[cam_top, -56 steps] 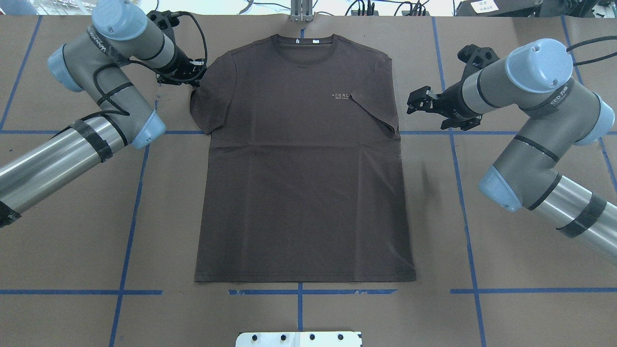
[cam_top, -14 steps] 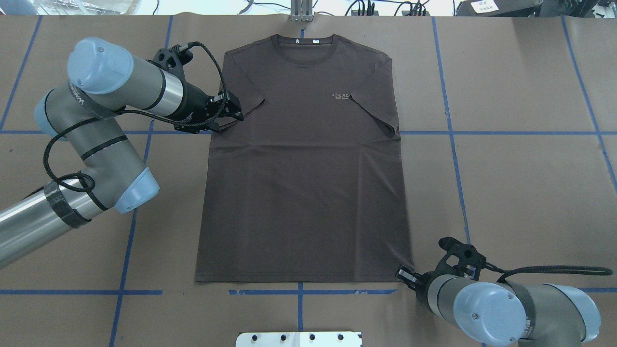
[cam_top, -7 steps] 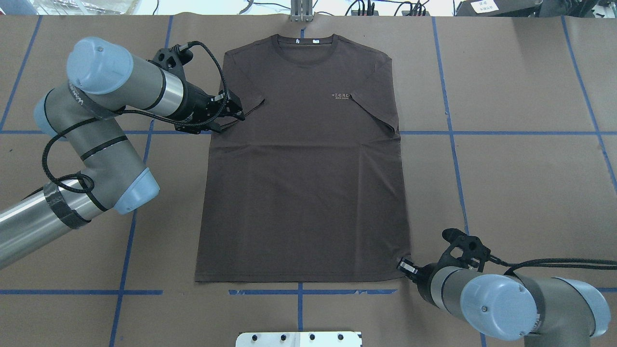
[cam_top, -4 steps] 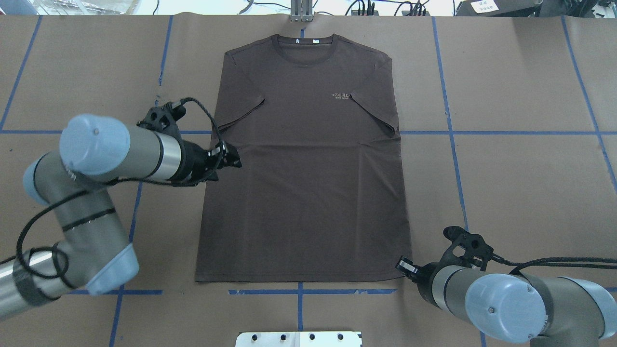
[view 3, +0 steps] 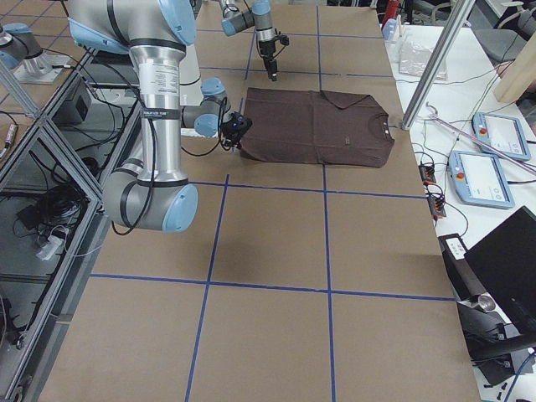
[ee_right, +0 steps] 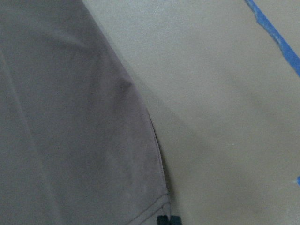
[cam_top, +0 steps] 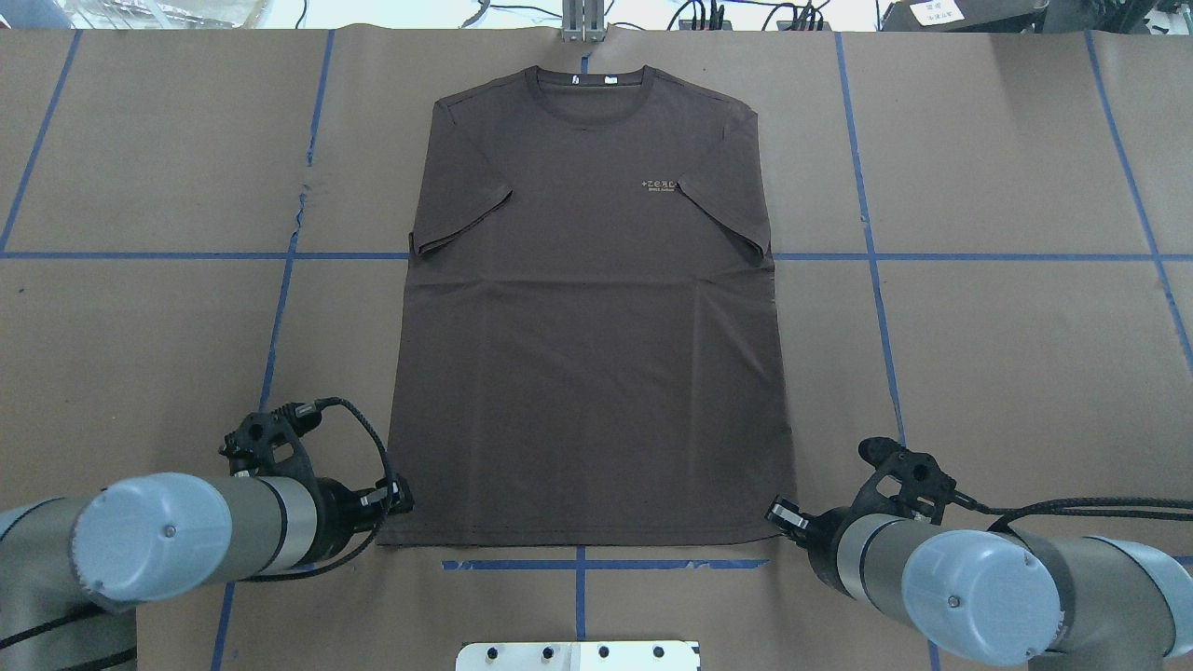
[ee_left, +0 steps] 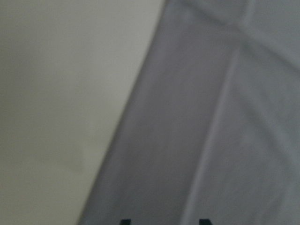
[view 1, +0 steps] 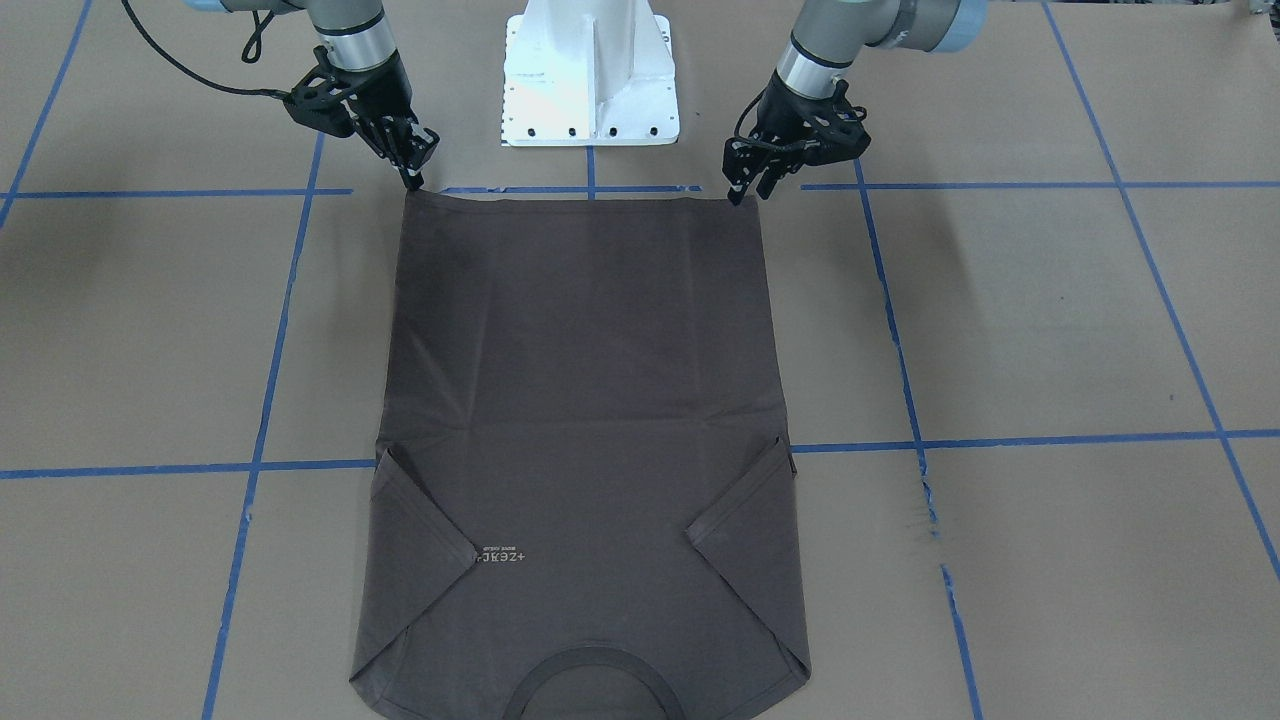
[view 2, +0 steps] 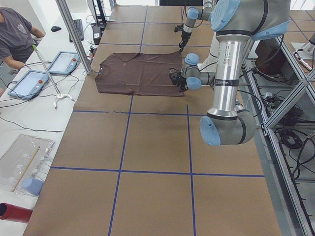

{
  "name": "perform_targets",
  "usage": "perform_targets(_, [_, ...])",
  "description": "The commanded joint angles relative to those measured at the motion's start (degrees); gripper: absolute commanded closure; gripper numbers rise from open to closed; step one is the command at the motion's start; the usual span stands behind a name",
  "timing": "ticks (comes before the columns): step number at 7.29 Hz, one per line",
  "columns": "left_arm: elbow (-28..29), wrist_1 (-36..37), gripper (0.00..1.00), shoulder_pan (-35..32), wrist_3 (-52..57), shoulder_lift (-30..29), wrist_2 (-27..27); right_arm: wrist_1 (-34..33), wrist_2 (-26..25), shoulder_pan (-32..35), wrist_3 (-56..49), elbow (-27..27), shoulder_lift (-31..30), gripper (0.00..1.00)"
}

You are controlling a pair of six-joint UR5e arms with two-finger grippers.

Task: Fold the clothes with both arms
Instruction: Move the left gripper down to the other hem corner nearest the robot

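Note:
The dark brown-grey T-shirt (cam_top: 596, 326) lies flat, front up, neck at the far side, both sleeves folded in; it also shows in the front view (view 1: 580, 380). My left gripper (cam_top: 401, 499) is open at the hem's left corner (view 1: 747, 188); in the left wrist view its fingertips stand apart over the T-shirt's edge (ee_left: 211, 117). My right gripper (cam_top: 781, 513) is shut on the hem's right corner (view 1: 412, 178); the right wrist view shows the T-shirt's side edge (ee_right: 70, 117) running to its closed tips.
The white bolted pedestal (view 1: 590, 80) stands just behind the hem, between the two arms. Blue tape lines (cam_top: 867, 256) cross the brown table cover. An operator (view 2: 15, 29) and tablets are beyond the table's far edge, by a metal post (view 2: 74, 34).
My left gripper has let go of the folded-in left sleeve and moved down along the shirt's left side to the hem corner. My right gripper has moved down to the right hem corner.

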Motion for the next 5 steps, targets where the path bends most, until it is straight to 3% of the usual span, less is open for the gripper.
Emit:
perform_targets(1, [0.88, 4.11, 0.47, 5.68, -2.59, 0.03, 1.98, -0.01, 0.01, -0.02, 0.00, 0.04, -0.04, 1.00])
perform_targets(5, [0.97, 4.57, 0.49, 4.29, -1.80, -0.50, 4.62, -0.01, -0.07, 0.07, 0.00, 0.04, -0.21, 1.00])
